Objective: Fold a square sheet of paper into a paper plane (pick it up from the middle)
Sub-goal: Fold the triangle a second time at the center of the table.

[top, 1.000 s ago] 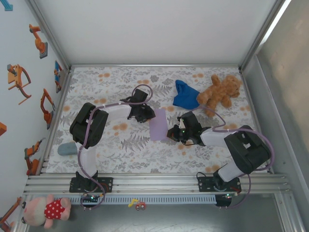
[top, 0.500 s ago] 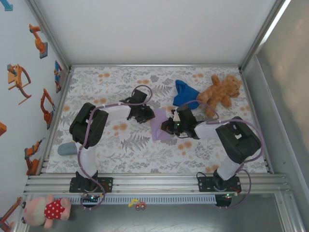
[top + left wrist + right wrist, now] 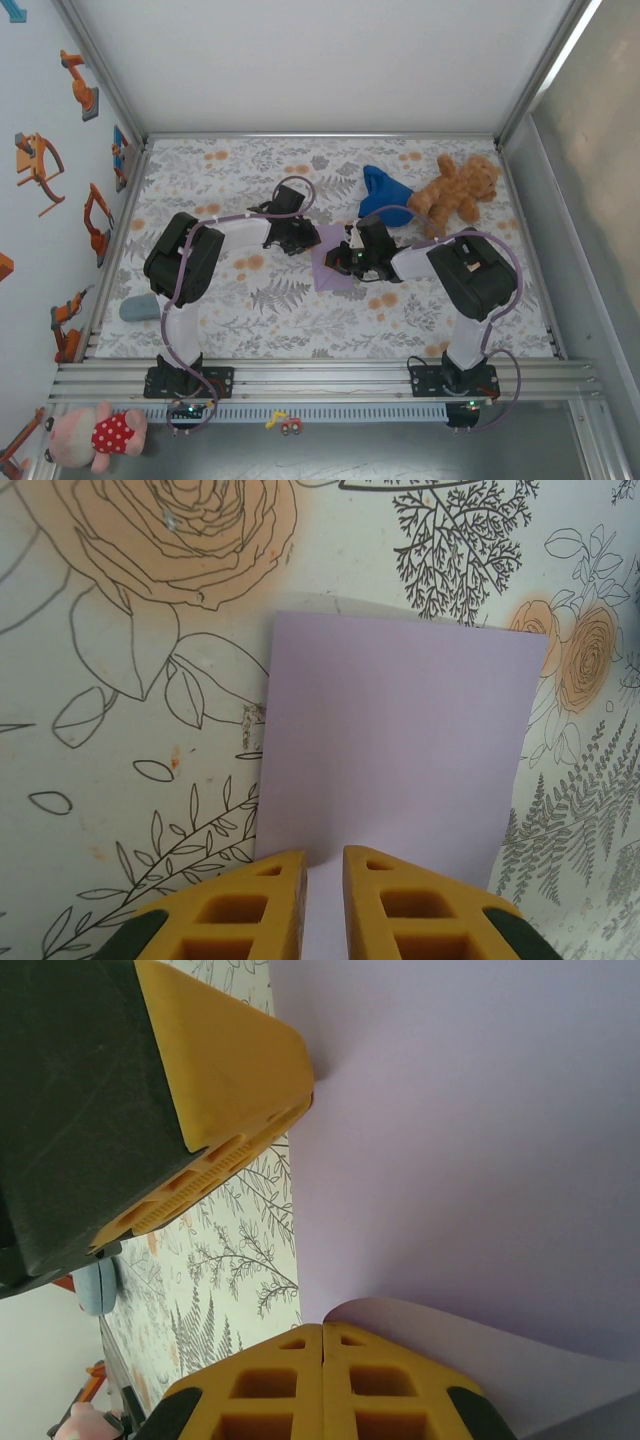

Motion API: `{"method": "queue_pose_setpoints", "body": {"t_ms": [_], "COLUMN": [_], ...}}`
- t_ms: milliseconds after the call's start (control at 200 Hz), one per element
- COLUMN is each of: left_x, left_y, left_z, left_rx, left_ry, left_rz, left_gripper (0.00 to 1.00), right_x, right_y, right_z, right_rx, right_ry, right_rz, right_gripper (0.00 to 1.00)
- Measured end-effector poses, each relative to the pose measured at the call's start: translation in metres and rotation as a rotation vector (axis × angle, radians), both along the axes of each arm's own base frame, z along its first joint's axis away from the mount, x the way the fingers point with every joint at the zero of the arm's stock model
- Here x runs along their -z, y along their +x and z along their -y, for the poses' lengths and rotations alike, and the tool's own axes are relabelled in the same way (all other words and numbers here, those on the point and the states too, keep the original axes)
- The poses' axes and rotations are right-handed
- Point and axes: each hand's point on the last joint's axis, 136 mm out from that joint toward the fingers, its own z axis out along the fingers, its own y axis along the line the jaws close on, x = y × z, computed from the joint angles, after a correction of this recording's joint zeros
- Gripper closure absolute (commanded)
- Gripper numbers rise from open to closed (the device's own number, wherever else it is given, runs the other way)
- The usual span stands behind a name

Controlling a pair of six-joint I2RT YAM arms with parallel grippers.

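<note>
Lavender thin square sheet of paper (image 3: 327, 272): on floral desk (image 3: 250, 300), mid-fold.
Right end effector (image 3: 322, 1328): pinching its curled edge, carried leftward over the sheet.
Left end effector (image 3: 323, 858): slim gap, opposite edge.
Meaning: crease probably forming.

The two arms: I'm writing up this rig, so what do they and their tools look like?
The left arm and right arm each have bulky black joint housings, white links and a looping lilac cable. The left tool and right tool have yellow-orange wedge-shaped fingers with moulded rectangular pockets and black backing.
</note>
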Motion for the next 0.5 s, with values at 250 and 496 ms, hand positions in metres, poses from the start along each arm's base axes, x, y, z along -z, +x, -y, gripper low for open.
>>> {"method": "queue_pose_setpoints", "body": {"t_ms": [250, 496], "left_x": [0.0, 0.0003], "left_y": [0.0, -0.0002], "left_z": [0.0, -0.0002], "left_rx": [0.0, 0.0], "left_ry": [0.0, 0.0], "left_rz": [0.0, -0.001], "left_gripper": [0.82, 0.82], "right_x": [0.003, 0.0073], "right_y": [0.0029, 0.0035], "right_z": [-0.0043, -0.0046], "right_rx": [-0.01, -0.005], "right_ry": [0.01, 0.01], "right_rz": [-0.002, -0.009], "right_gripper": [1.0, 1.0]}}
